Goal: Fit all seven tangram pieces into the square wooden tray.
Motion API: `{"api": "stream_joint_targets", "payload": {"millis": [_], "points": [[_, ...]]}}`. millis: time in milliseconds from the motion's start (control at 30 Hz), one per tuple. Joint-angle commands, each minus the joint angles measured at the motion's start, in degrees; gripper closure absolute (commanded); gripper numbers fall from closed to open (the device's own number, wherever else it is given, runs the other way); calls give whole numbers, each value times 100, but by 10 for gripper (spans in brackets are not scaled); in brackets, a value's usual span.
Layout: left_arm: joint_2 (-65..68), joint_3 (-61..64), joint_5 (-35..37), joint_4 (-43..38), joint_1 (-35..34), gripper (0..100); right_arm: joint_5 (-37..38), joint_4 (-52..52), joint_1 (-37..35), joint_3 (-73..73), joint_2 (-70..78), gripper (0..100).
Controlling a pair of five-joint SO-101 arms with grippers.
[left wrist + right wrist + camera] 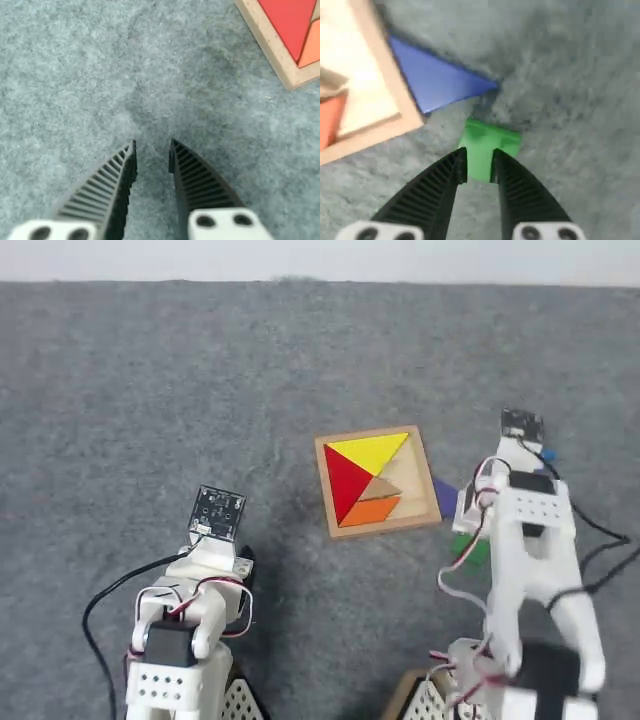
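Counting the tray (322,485), you've got four in, I reckon: yellow (372,452), red (343,483), orange (370,509), tan (380,488). Blue (437,80) sits against its right edge. Green (490,140) is under your right gripper (480,162); can't tell if it's grabbed. Left gripper (152,147) is slightly parted, empty.

Bright, diffuse light falls evenly on the grey carpet (150,390), with a faint shadow beside the tray (324,485).

Seven pieces (368,452), one tray (408,478), two arms (195,625)
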Motion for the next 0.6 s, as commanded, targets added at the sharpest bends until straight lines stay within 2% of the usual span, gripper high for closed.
{"api": "stream_joint_targets", "payload": {"millis": [0,167,567], "points": [[-70,-75,53,18,-44,899,-527,488,40,-844,602,888],[-70,-75,53,18,-44,899,-1002,734,-22,-1231,1314,855],[-70,-75,53,18,-44,899,-774,418,-163,-1222,1657,828]]}}
